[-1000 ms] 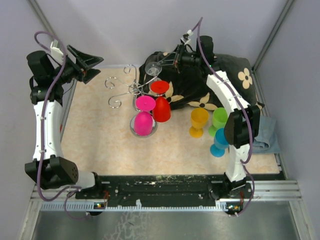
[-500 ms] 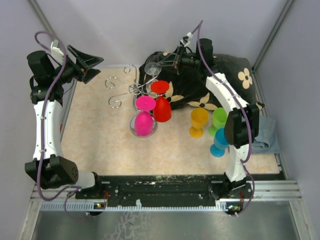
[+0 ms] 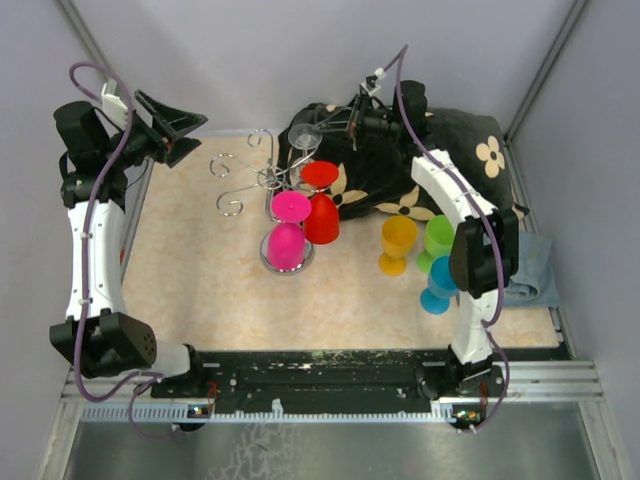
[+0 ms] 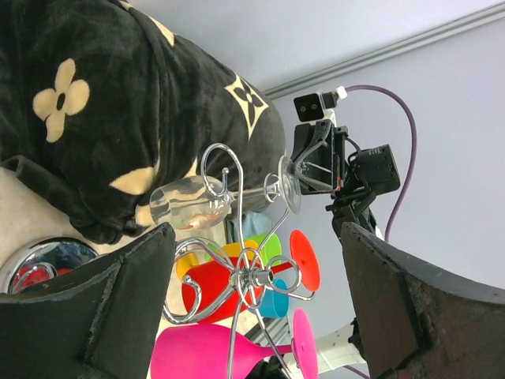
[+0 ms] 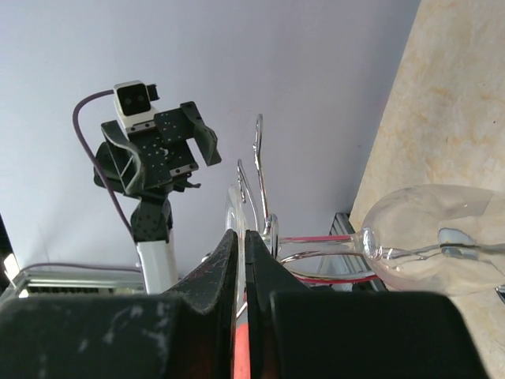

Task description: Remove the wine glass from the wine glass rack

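The wine glass rack (image 3: 266,178) is a silver wire stand with curled hook arms at the back middle. A clear wine glass (image 3: 305,134) hangs on one hook, with its stem through the curl (image 4: 223,188) and its bowl (image 4: 185,207) towards the black blanket. My right gripper (image 3: 327,127) is shut on the thin foot of this glass (image 5: 235,212), fingertips (image 5: 229,241) pinching its rim. The bowl shows at the right in the right wrist view (image 5: 430,229). My left gripper (image 3: 186,134) is open and empty, high at the back left, facing the rack (image 4: 254,276).
A pink glass (image 3: 287,240) and a red glass (image 3: 322,212) hang on the rack. Yellow (image 3: 398,240), green (image 3: 439,238) and blue (image 3: 438,285) goblets stand at the right. A black flowered blanket (image 3: 455,140) lies behind. Grey walls close the back and sides.
The right wrist has shifted very slightly at the glass's foot. The glass still hangs on the hook. The left arm has not moved.
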### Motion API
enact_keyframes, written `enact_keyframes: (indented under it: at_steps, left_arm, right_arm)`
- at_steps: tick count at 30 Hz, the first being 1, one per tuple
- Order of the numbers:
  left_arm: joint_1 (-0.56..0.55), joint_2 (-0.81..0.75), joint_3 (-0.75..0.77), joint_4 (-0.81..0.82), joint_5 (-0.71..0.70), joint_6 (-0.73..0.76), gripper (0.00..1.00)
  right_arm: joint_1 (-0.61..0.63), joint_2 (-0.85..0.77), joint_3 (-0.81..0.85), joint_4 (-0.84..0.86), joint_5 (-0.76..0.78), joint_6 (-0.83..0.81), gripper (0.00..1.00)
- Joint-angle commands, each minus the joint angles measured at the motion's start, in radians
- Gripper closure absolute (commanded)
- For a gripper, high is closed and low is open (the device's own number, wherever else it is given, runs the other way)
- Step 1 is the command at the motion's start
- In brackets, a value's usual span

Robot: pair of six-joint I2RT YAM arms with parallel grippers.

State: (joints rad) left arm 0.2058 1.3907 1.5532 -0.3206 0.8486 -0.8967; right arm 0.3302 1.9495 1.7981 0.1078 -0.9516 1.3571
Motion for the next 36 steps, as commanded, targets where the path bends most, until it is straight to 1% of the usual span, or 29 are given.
enact_keyframes:
  at_steps: [1,10,22,36]
  left_arm:
    - [0.008,0.004,0.022,0.017,-0.003,0.014,0.10]
    - [0.008,0.008,0.025,0.015,-0.007,0.017,0.10]
    - [0.008,0.010,0.027,0.016,-0.007,0.014,0.10]
    - [0.008,0.011,0.026,0.011,-0.010,0.018,0.10]
  right_arm:
    - [-0.009,-0.095,0.003,0.102,-0.032,0.040,1.00]
    - [-0.011,-0.120,-0.029,0.097,-0.029,0.034,1.00]
    - [-0.024,-0.102,-0.001,0.028,0.007,-0.031,1.00]
    - [-0.050,-0.119,-0.015,0.021,0.016,-0.038,1.00]
